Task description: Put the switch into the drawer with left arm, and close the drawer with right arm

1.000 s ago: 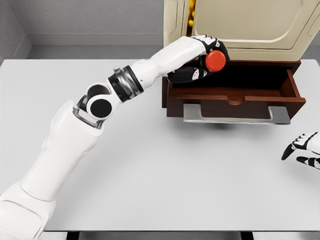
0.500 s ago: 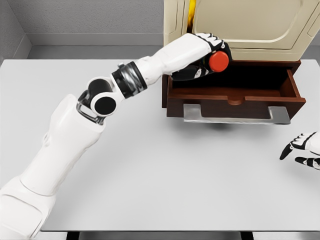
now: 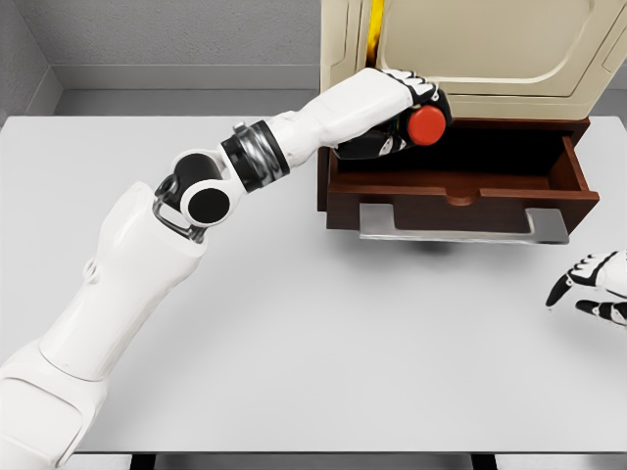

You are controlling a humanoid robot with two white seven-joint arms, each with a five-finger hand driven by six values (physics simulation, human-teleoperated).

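A single view — the head camera — looks steeply down from above the robot's shoulders onto the grey worktop (image 3: 323,333), facing away from the body toward 12 o'clock. The open drawer (image 3: 460,186) sits far, near 1 o'clock; the left arm (image 3: 147,264) rises from 7 o'clock, closest to the lens. No second view overlaps it.

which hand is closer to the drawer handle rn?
Left. The left hand holds the red switch over the open drawer, above the handle. The right hand rests lower right of it.
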